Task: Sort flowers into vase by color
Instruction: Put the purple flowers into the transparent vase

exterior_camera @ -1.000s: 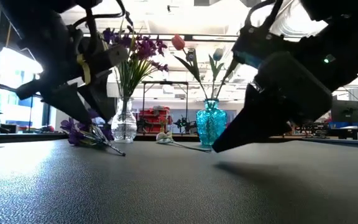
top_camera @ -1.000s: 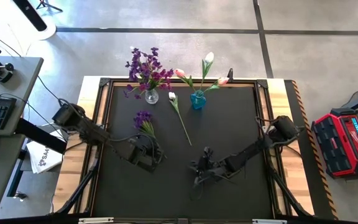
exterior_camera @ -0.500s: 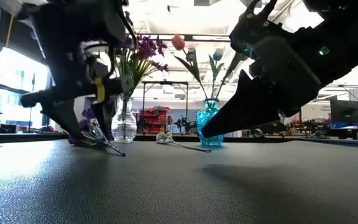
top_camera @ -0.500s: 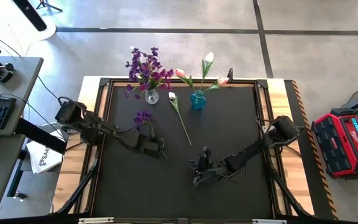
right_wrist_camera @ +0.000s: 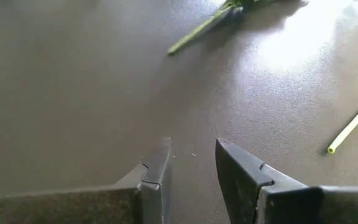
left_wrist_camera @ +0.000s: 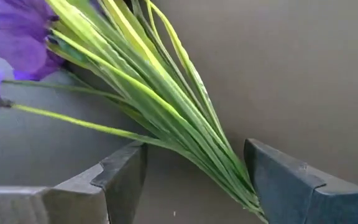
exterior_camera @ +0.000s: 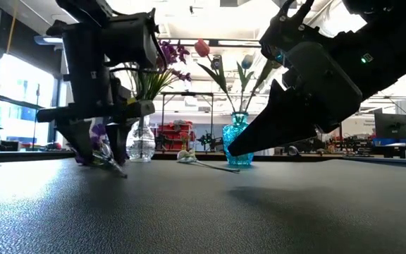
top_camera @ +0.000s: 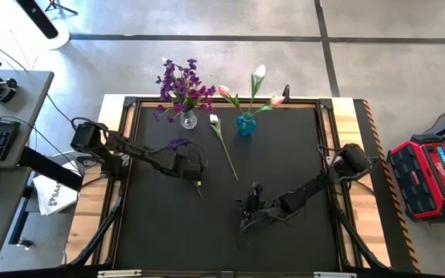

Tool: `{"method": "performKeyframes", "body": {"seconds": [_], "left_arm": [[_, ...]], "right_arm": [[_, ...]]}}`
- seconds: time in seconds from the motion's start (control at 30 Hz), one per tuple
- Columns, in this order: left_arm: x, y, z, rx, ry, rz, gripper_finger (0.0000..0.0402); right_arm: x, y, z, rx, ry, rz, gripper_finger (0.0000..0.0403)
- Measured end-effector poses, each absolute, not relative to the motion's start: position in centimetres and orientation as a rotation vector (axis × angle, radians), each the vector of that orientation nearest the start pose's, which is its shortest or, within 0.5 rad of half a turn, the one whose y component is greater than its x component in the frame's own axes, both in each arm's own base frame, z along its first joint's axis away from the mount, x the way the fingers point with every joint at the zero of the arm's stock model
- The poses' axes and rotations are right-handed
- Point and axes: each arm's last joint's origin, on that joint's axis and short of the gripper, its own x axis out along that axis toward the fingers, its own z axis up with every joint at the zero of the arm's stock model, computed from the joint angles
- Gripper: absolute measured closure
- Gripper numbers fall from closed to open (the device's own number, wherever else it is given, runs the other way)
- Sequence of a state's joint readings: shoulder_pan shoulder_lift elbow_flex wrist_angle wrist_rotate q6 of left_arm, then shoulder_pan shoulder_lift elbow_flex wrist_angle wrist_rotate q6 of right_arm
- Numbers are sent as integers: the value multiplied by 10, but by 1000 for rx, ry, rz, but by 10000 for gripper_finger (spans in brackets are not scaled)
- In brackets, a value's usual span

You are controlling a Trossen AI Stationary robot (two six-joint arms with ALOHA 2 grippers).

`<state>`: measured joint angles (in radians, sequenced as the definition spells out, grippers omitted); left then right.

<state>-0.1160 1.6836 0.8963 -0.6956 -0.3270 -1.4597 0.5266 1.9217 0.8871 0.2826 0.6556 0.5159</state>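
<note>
The left gripper (left_wrist_camera: 191,180) stood over the purple sprig (left_wrist_camera: 135,93) lying on the tabletop (top_camera: 284,154), its fingers spread to either side of the green stems and not yet pinching them, seemingly lined up low on the stalks for a lift toward the clear vase (top_camera: 188,120) of purple flowers nearby. The right gripper (right_wrist_camera: 191,168) waited over bare mat at the middle, fingers a little apart and empty. A white tulip (top_camera: 221,140) lay between the clear vase and the blue vase (top_camera: 246,123) at the far edge, with open mat elsewhere.
</note>
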Motion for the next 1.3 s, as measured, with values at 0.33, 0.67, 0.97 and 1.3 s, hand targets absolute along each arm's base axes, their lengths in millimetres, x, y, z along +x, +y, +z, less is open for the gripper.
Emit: {"method": "performKeyframes", "body": {"seconds": [0.33, 0.67, 0.97, 1.3], "left_arm": [[265, -34, 139, -809, 1152, 1069, 216], [261, -40, 142, -730, 1162, 1044, 383], [242, -87, 197, -657, 820, 809, 396], [215, -122, 236, -137, 560, 582, 398]], "right_arm": [[315, 163, 109, 79, 569, -276, 311], [315, 163, 109, 80, 569, -276, 311], [312, 165, 110, 73, 550, -313, 311], [312, 165, 110, 73, 550, -313, 311]]}}
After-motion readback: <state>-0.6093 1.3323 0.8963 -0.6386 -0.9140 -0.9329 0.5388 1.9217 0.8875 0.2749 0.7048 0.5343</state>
